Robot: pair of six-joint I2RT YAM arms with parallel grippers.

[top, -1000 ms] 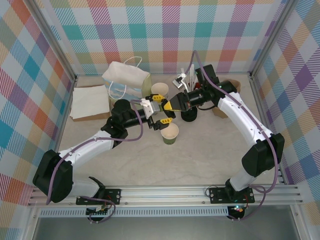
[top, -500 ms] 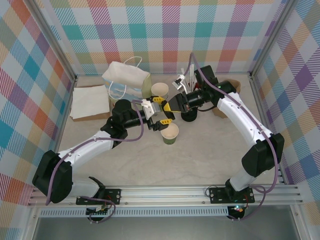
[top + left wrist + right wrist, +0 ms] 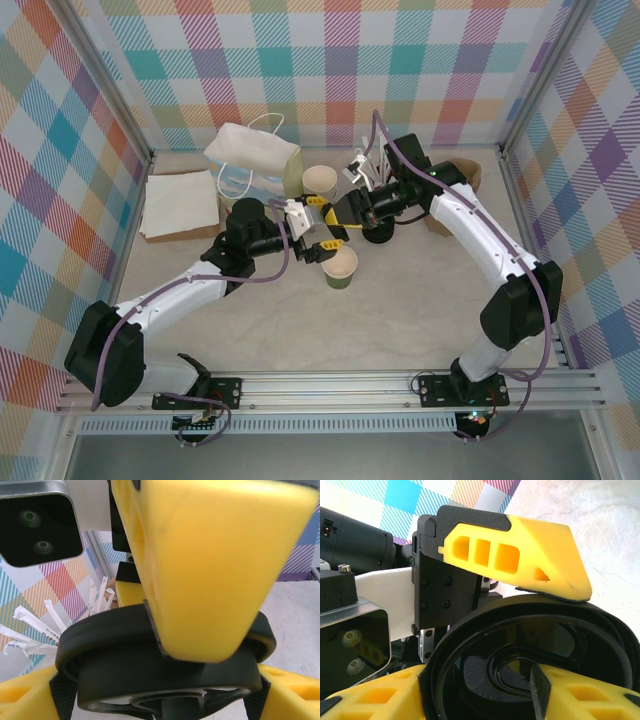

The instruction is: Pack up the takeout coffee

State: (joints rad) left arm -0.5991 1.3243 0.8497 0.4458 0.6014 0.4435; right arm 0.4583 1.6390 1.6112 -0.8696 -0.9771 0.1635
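Cup (image 3: 340, 266) stands lidless on the table (image 3: 400, 310) with its cream inside showing, just in front of the two meeting end effectors. Left end effector (image 3: 326, 222) is closed across the black lid (image 3: 165, 680), fingers on either side. Right end effector (image 3: 346, 212) is opening at the same lid, one finger pressed on top.

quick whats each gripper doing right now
left gripper: fingers flank the black lid, grip cannot be told
right gripper: opening at the black lid
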